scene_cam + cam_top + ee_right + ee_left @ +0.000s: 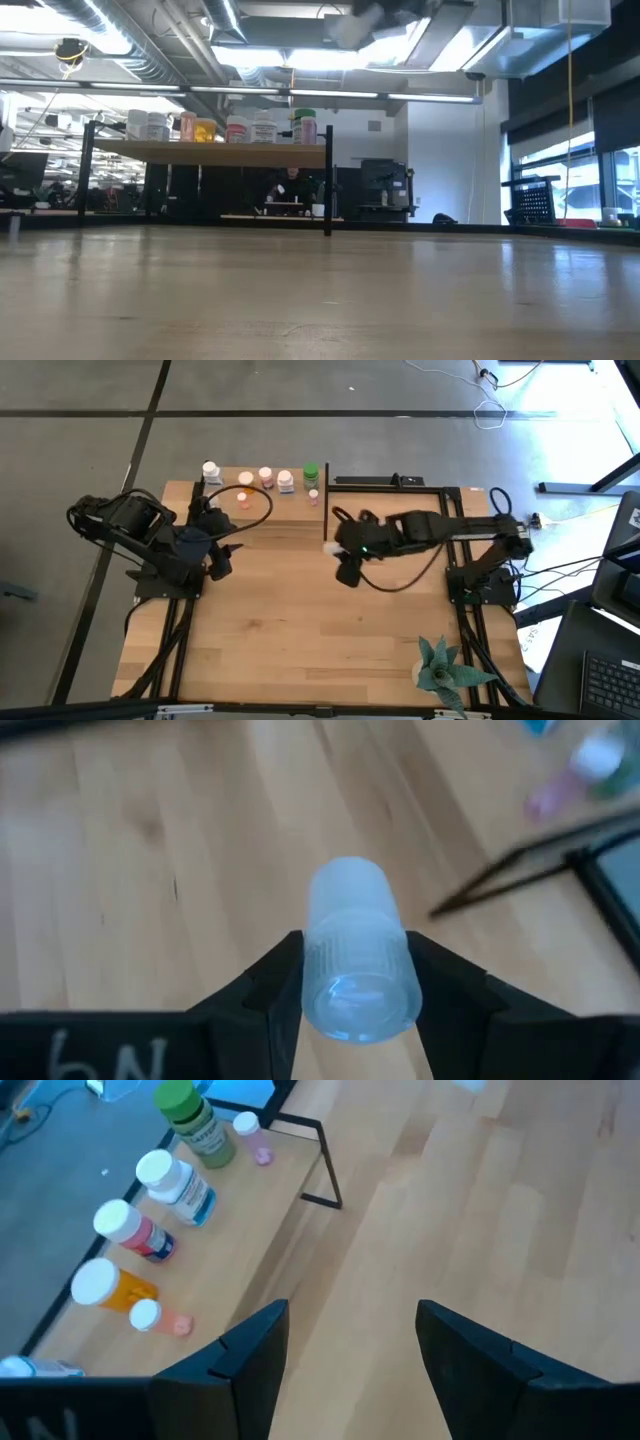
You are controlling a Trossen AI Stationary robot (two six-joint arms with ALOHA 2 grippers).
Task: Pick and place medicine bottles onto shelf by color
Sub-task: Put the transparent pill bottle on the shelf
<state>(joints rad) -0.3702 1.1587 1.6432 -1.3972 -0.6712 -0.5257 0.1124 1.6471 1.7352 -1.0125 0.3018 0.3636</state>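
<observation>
The shelf [262, 508] stands at the table's far edge on thin black posts. Several medicine bottles stand upright on it in a row: a green one [195, 1125], a white one [176, 1183], a pink one [137, 1232] and an orange one [110, 1290], plus two tiny pink ones. My left gripper [350, 1360] hovers open over bare table just in front of the shelf, with nothing between its fingers. My right gripper [355, 970] is raised over the table's middle, right of the shelf, and is shut on a small clear bottle [352, 935]. My right gripper pinches the clear bottle between its two fingers, which sit on opposite sides of the ribbed wider end [312, 975]. The fingers slant down from the table's right side. The bottle points forward beyond the fingertips, lifted clear of the table.
A black metal frame [392, 484] lies on the table to the right of the shelf. A green spiky plant [440, 670] stands at the near right corner. Black cables loop from both arms across the tabletop. The table's middle and near left show bare wood.
</observation>
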